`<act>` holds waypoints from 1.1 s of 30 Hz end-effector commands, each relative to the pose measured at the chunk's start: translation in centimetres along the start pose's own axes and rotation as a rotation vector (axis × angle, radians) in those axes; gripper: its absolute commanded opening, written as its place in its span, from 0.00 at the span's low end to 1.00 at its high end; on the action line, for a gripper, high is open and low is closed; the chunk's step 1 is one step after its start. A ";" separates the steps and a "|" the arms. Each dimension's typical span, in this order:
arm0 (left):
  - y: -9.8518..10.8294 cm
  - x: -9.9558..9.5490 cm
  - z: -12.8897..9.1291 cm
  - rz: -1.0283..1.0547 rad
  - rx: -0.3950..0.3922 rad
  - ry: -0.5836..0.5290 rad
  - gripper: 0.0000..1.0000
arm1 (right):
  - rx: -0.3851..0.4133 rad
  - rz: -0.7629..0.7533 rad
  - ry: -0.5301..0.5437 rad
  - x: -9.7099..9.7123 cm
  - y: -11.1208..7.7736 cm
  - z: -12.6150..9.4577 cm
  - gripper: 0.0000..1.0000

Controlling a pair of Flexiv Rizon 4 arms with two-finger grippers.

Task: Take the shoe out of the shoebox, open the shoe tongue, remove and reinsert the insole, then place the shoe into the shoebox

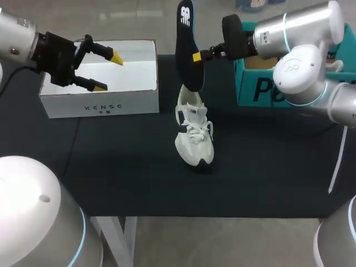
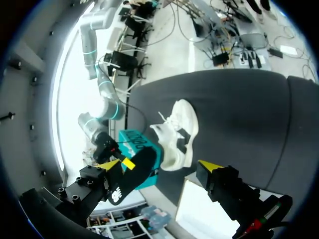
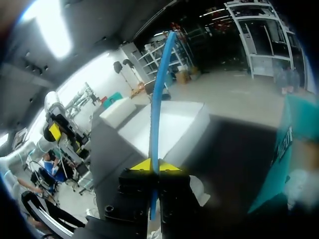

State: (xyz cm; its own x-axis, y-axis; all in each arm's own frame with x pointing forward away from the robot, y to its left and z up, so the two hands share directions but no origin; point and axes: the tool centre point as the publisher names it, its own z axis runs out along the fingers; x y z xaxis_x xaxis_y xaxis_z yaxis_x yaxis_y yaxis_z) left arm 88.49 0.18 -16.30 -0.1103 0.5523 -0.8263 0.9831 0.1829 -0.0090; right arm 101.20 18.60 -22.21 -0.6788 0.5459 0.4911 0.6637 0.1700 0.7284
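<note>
The black-covered desk (image 1: pixel 111 167) carried a white shoebox (image 1: pixel 100 103) at its far left corner, standing open with its pale inside showing, and a teal box (image 1: pixel 261 89) at its far right corner. Between them, near the middle of the desk and a little apart from both boxes, a white sneaker (image 1: pixel 193 136) stood upright on its dark sole, toe towards the near edge and heel towards the far edge, its laces loose. The left wrist view showed the same sneaker (image 2: pixel 177 134) on the dark cloth ahead of the fingers, with the teal box (image 2: pixel 139 142) beyond it. A dark insole (image 1: pixel 186 50) hung on end above the sneaker's heel opening; whether its lower tip touched the shoe could not be told. The right gripper (image 1: pixel 196 55), coming in from the right side, was closed on the insole's edge partway up, and the right wrist view showed its two yellow tips pressed together on the blue edge of the insole (image 3: pixel 158 99), the shoebox (image 3: pixel 169 124) lying beyond. The left gripper (image 1: pixel 108 71) hovered over the shoebox's opening with its fingers spread wide apart and clasping nothing.
</note>
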 end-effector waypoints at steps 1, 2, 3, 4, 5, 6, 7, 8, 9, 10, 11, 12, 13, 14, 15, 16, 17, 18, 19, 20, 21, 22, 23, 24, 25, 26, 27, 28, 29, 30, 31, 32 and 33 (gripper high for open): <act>0.0 0.0 0.0 0.000 0.000 0.004 1.00 | 0.057 0.003 -0.041 0.0 0.7 0.3 0.00; 0.0 0.0 0.0 0.000 0.000 0.004 1.00 | 0.057 0.003 -0.041 0.0 0.7 0.3 0.00; 0.0 0.0 0.0 0.000 0.000 0.004 1.00 | 0.057 0.003 -0.041 0.0 0.7 0.3 0.00; 0.0 0.0 0.0 0.000 0.000 0.004 1.00 | 0.057 0.003 -0.041 0.0 0.7 0.3 0.00; 0.0 0.0 0.0 0.000 0.000 0.004 1.00 | 0.057 0.003 -0.041 0.0 0.7 0.3 0.00; 0.0 0.0 0.0 0.000 0.000 0.004 1.00 | 0.057 0.003 -0.041 0.0 0.7 0.3 0.00; 0.0 0.0 0.0 0.000 0.000 0.004 1.00 | 0.057 0.003 -0.041 0.0 0.7 0.3 0.00; 0.0 0.0 0.0 0.000 0.000 0.004 1.00 | 0.057 0.003 -0.041 0.0 0.7 0.3 0.00; 0.0 0.0 0.0 0.000 0.000 0.004 1.00 | 0.057 0.003 -0.041 0.0 0.7 0.3 0.00; 0.0 0.0 0.0 0.000 0.000 0.004 1.00 | 0.057 0.003 -0.041 0.0 0.7 0.3 0.00; 0.0 0.0 0.0 0.000 0.000 0.004 1.00 | 0.057 0.003 -0.041 0.0 0.7 0.3 0.00; 0.0 0.0 0.0 0.000 0.000 0.004 1.00 | 0.057 0.003 -0.041 0.0 0.7 0.3 0.00; 0.0 0.0 0.0 0.000 0.000 0.004 1.00 | 0.057 0.003 -0.041 0.0 0.7 0.3 0.00; 0.0 0.0 0.0 0.000 0.000 0.004 1.00 | 0.057 0.003 -0.041 0.0 0.7 0.3 0.00; 0.0 0.0 0.0 0.000 0.000 0.004 1.00 | 0.057 0.003 -0.041 0.0 0.7 0.3 0.00; 0.0 0.0 0.0 0.000 0.000 0.004 1.00 | 0.057 0.003 -0.041 0.0 0.7 0.3 0.00; 0.0 0.0 0.0 0.000 0.000 0.004 1.00 | 0.057 0.003 -0.041 0.0 0.7 0.3 0.00; 0.0 0.0 0.0 0.000 0.000 0.004 1.00 | 0.057 0.003 -0.041 0.0 0.7 0.3 0.00; 0.0 0.0 0.0 0.000 0.000 0.004 1.00 | 0.040 0.010 -0.031 -0.1 0.6 0.4 0.00; 0.0 0.0 0.0 0.000 0.000 0.004 1.00 | 0.030 0.013 -0.027 -0.2 0.4 0.5 0.00; 0.0 0.0 0.0 0.000 0.000 0.004 1.00 | 0.007 0.018 -0.018 -0.2 0.3 0.6 0.00; 0.0 0.0 0.0 0.000 0.000 0.004 1.00 | -0.014 0.030 -0.001 -0.4 0.1 0.6 0.00; 0.0 0.0 0.0 0.000 0.000 0.004 1.00 | -0.044 0.028 0.010 -0.5 0.0 0.7 0.00; 0.0 0.0 0.0 0.000 0.000 0.004 1.00 | -0.063 0.023 0.021 -0.6 -0.1 0.8 0.00; 0.0 0.0 0.0 0.000 0.000 0.004 1.00 | -0.075 0.017 0.026 -0.7 -0.2 0.9 0.00; 0.0 0.0 0.0 0.000 0.000 0.004 1.00 | -0.076 -0.005 0.020 -0.7 -0.3 1.1 0.00; 0.0 0.0 0.0 0.000 0.000 0.004 1.00 | -0.079 -0.023 0.017 -0.7 -0.4 1.4 0.00; 0.0 0.0 0.0 0.000 0.000 0.004 1.00 | -0.079 -0.039 0.020 -0.8 -0.5 1.6 0.00; 0.0 0.0 0.0 0.000 0.000 0.004 1.00 | -0.081 -0.047 0.026 -0.9 -0.6 1.9 0.00; 0.0 0.0 0.0 0.000 0.000 0.004 1.00 | -0.078 -0.048 0.028 -1.0 -0.8 2.2 0.00; 0.0 0.0 0.0 0.000 0.000 0.004 1.00 | -0.067 -0.067 0.023 -1.1 -1.1 2.6 0.00; 0.0 0.0 0.0 0.000 0.000 0.004 1.00 | -0.062 -0.076 0.020 -1.2 -1.3 2.9 0.00; 0.0 0.0 0.0 0.000 0.000 0.004 1.00 | -0.066 -0.075 0.025 -1.3 -1.5 3.1 0.00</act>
State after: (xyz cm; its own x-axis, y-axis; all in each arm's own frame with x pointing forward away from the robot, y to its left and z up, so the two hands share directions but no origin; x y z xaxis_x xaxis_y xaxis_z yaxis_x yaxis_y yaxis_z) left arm 88.49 0.19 -16.31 -0.1105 0.5523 -0.8263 0.9831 0.1831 -0.0091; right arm 101.61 19.38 -24.45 -0.7339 0.5150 0.4429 0.5964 0.1764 0.7831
